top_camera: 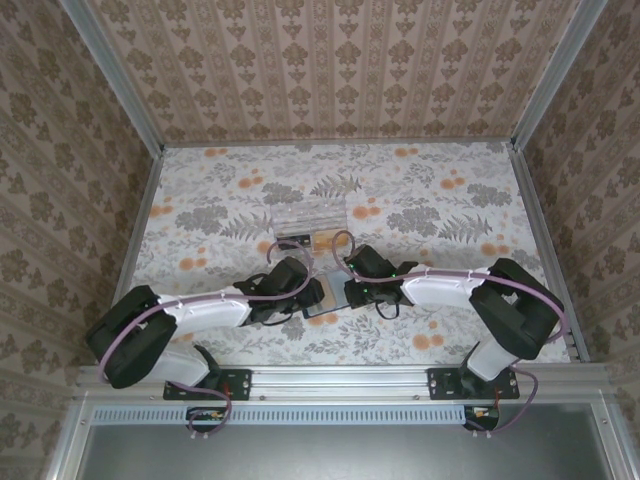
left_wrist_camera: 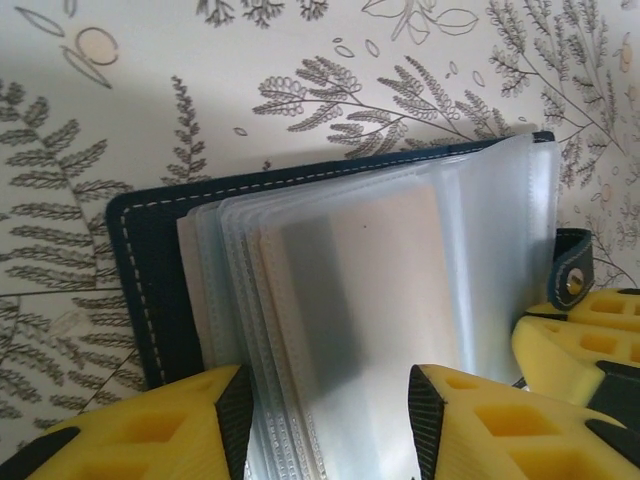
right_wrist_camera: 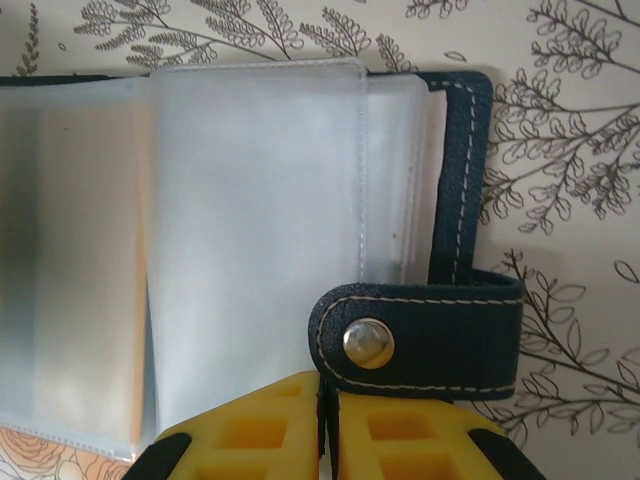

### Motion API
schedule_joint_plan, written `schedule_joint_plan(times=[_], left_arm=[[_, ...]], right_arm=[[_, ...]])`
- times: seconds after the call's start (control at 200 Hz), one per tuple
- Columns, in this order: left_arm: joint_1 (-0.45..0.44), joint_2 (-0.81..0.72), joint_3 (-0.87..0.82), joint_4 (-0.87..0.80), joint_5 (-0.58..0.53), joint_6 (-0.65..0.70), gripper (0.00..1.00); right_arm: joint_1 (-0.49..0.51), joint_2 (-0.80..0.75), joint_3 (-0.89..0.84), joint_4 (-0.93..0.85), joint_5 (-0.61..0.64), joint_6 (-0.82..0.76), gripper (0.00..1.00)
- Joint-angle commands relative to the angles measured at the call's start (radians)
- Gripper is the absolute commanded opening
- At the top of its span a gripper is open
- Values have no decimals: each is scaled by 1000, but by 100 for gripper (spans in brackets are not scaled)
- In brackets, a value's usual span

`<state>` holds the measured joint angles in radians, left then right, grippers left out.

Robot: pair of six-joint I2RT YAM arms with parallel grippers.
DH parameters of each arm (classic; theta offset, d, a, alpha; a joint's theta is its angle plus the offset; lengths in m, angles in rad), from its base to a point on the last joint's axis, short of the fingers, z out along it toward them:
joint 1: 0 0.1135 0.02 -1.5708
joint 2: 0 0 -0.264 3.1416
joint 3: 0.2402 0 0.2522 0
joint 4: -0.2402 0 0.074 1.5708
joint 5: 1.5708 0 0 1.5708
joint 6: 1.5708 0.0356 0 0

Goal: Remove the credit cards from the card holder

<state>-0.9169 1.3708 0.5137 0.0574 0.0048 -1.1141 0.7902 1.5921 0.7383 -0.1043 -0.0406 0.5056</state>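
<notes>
The dark navy card holder (top_camera: 324, 298) lies open on the table between both grippers. Its frosted plastic sleeves (left_wrist_camera: 400, 260) fan out over the navy cover (left_wrist_camera: 140, 270). A pale tan credit card (left_wrist_camera: 410, 300) shows faintly through a sleeve, and an orange-tan card edge (right_wrist_camera: 140, 300) shows through another. My left gripper (left_wrist_camera: 330, 390) is open, its fingers straddling the near end of the sleeves. My right gripper (right_wrist_camera: 322, 385) is nearly shut, its tips right against the snap tab (right_wrist_camera: 420, 340). I cannot tell if anything is pinched between them.
A clear plastic box (top_camera: 308, 216) stands just beyond the holder, with something orange-tan (top_camera: 322, 240) at its near side. Patterned walls (top_camera: 330, 70) enclose the floral table (top_camera: 450, 200) on three sides. The right gripper's yellow fingers (left_wrist_camera: 585, 340) sit close beside the left one.
</notes>
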Motion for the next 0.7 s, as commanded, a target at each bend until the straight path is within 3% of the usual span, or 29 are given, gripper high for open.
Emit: schedule_joint_plan(times=[0.0, 0.195, 0.345, 0.52, 0.695], left_arm=[[-7, 15, 8, 80, 36, 17, 50], [-8, 16, 2, 143, 59, 32, 60], [-8, -11, 1, 117, 46, 33, 60], [-9, -115, 26, -51, -39, 59, 59], [-10, -124, 21, -23, -29, 62, 57]], right_arm=[[3, 28, -22, 9, -30, 22, 14], [4, 29, -26, 9, -29, 27, 14], [4, 28, -27, 7, -26, 29, 14], [4, 19, -25, -5, -11, 30, 14], [3, 22, -24, 0, -13, 33, 14]])
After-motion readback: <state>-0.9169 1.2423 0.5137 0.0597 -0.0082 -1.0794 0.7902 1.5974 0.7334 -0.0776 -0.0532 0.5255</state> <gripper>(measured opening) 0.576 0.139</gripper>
